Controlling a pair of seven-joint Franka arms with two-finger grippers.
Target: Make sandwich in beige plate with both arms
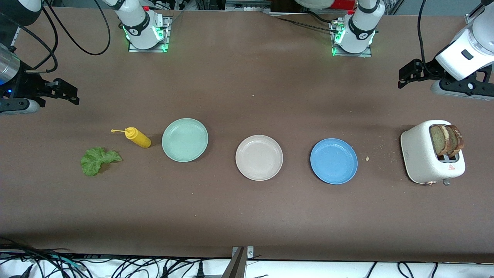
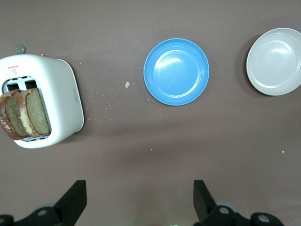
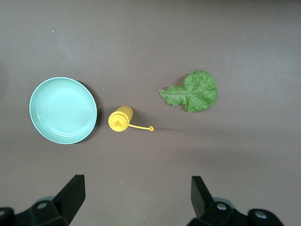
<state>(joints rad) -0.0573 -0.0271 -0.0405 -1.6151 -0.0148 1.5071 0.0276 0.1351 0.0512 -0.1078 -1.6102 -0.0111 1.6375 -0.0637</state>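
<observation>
Brown table [image 1: 247,216] carries the empty beige plate [image 1: 259,157] midway between a mint-green plate [image 1: 185,139] and a blue plate [image 1: 334,161]. Two bread slices [image 1: 447,139] stand in a white toaster [image 1: 424,154]; a lettuce leaf [image 1: 98,160] lies near a mustard bottle [image 1: 138,138]. Left end effector [image 2: 140,200] and right end effector [image 3: 136,197] hover spread, empty.

A wide, matte brown table surface [image 1: 247,77] fills nearly the whole front view, evenly lit with soft shadows. Along its near edge runs a white strip [image 1: 308,268] strewn with loose black cables [image 1: 46,264]. A grey metal bracket [image 1: 240,262] sits at mid-edge.
</observation>
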